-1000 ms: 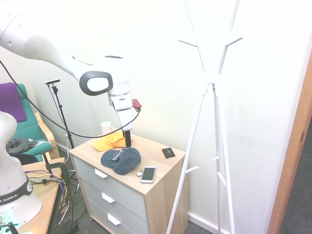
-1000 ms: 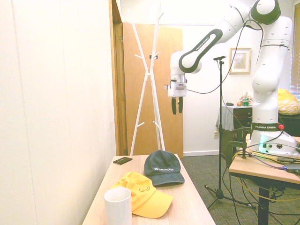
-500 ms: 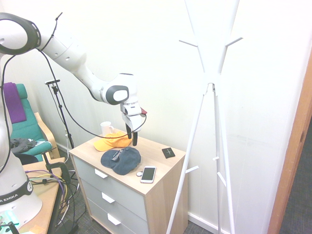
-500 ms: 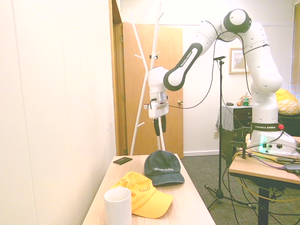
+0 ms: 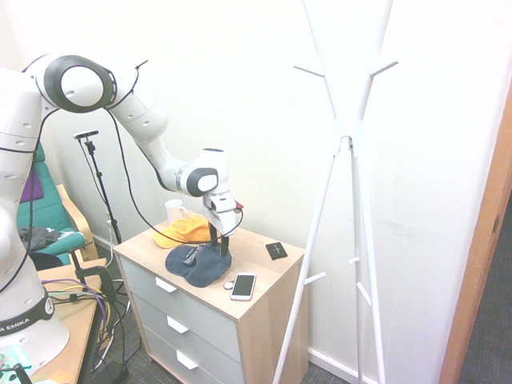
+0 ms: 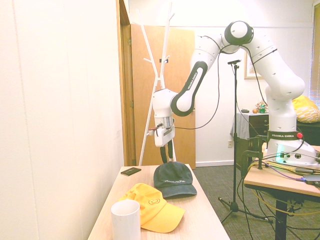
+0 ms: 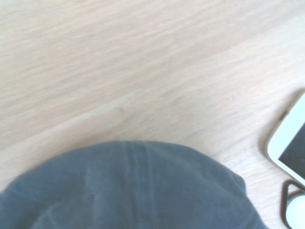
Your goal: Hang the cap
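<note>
Dark blue cap (image 5: 200, 264) sat on top of the wooden dresser (image 5: 264, 300), brim toward the yellow cap (image 5: 182, 231) just beside it. Gripper (image 5: 218, 246) pointed straight down, right over the top of the blue cap, fingers spread apart, holding nothing. Could not tell if the fingertips touched the cloth. White phone (image 5: 243, 286) lay near the cap, close to the front edge. Small black square (image 5: 276, 250) lay toward the wall. White mug (image 6: 125, 220) stood behind the yellow cap. Tall white coat rack (image 5: 346, 144) stood next to the dresser, well apart from the cap.
</note>
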{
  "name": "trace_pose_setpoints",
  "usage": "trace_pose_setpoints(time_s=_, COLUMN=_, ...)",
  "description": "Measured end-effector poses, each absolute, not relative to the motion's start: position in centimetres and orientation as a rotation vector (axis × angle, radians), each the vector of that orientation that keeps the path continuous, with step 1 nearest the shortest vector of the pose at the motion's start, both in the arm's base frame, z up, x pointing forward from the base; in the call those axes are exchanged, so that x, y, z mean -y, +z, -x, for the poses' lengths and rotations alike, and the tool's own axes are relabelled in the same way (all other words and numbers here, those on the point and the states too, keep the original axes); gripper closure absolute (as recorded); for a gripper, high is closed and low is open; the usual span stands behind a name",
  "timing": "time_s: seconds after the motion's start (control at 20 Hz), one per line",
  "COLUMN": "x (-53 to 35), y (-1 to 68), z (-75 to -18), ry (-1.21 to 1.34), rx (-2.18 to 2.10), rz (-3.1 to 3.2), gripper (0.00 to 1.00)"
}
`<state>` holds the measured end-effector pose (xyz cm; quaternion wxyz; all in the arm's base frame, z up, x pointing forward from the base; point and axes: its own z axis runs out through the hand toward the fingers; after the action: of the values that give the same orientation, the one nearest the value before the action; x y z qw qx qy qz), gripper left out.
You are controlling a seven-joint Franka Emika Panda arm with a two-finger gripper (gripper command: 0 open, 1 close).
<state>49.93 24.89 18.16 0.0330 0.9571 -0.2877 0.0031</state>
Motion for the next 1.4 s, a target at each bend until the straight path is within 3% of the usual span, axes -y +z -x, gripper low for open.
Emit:
trace_pose_setpoints(time_s=0.6, x=-26.5, y=19.8, z=-44.8, ry=0.065, rx=0.821, rz=-2.955, gripper=0.00)
trace_pose_setpoints(time_s=0.65, x=-26.4, y=19.5, z=-44.4, ry=0.061, rx=0.813, rz=-2.950, gripper=1.00)
trace_pose_setpoints(time_s=1.4, x=-26.4, y=18.2, z=-44.2, ry=0.164, rx=0.663, rz=-2.992, gripper=1.00)
